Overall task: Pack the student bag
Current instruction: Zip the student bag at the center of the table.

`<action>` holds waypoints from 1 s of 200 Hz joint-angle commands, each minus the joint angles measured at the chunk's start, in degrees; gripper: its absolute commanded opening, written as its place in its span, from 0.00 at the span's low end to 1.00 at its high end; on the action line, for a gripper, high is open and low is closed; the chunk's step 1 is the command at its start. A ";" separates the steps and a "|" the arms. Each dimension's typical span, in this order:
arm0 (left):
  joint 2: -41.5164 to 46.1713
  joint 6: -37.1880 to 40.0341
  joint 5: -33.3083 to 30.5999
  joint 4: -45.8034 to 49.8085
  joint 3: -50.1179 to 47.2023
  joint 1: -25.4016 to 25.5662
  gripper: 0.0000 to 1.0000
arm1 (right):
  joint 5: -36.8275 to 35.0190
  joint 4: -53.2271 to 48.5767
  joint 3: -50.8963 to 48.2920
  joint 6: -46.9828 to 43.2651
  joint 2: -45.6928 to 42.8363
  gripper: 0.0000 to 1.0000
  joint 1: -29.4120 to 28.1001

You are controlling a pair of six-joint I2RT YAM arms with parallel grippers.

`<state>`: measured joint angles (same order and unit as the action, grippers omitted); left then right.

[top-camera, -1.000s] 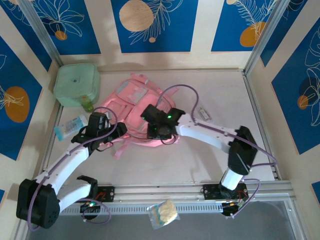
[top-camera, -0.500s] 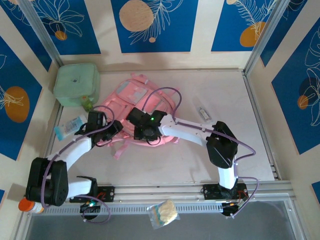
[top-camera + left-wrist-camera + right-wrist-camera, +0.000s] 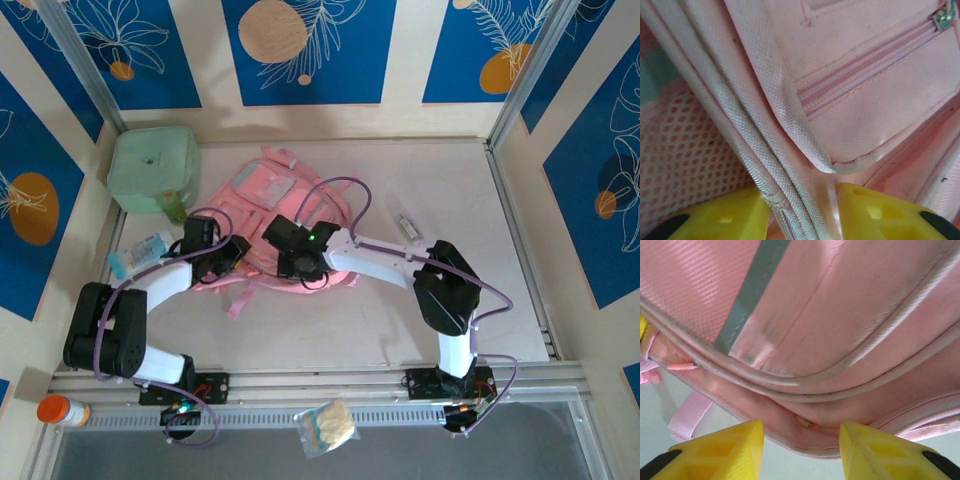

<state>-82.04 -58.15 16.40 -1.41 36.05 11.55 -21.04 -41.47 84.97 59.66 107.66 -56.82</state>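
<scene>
The student bag [image 3: 270, 195] is a pink backpack lying flat at the middle of the table. My left gripper [image 3: 232, 255] is at its near left edge. In the left wrist view a fold of the bag's pale piping and fabric [image 3: 790, 165] fills the gap between the yellow fingers of that gripper [image 3: 802, 215], which is closing on it. My right gripper [image 3: 290, 262] hovers at the bag's near edge. In the right wrist view its fingers [image 3: 801, 445] stand apart over the bag's rim [image 3: 815, 315], with bare table showing between them.
A mint-green soft case [image 3: 152, 165] sits at the far left corner. A blue and white packet [image 3: 140, 253] lies left of the bag. A small clear item [image 3: 405, 226] lies to its right. An orange-capped bottle [image 3: 62, 410] and a snack pouch [image 3: 327, 425] rest on the near rail.
The left gripper has moved down onto the bag's edge and its jaws have narrowed. The right gripper has shifted left along the bag's near edge. The left arm's base swung, uncovering the orange-capped bottle.
</scene>
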 commanded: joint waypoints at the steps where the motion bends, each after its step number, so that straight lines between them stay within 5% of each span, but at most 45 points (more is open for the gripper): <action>1: -1.75 -4.73 -1.34 -2.03 1.47 3.22 0.33 | -0.95 0.12 -1.40 0.98 -3.21 0.44 0.48; 48: -2.92 -10.96 -4.42 -4.39 2.13 7.06 0.00 | -0.93 -1.28 -1.89 -0.79 -4.96 0.45 1.53; 125: 2.83 -24.66 -8.18 -7.17 4.00 15.00 0.00 | 1.83 2.48 -3.86 5.29 -6.46 0.50 -0.36; 200: 3.10 -28.32 -9.10 -9.97 5.05 17.36 0.00 | -3.37 12.68 -6.84 12.32 -4.93 0.35 -2.28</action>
<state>-80.51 -85.08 6.63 -6.26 38.33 27.57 -20.58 -33.15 79.59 68.88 103.18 -57.45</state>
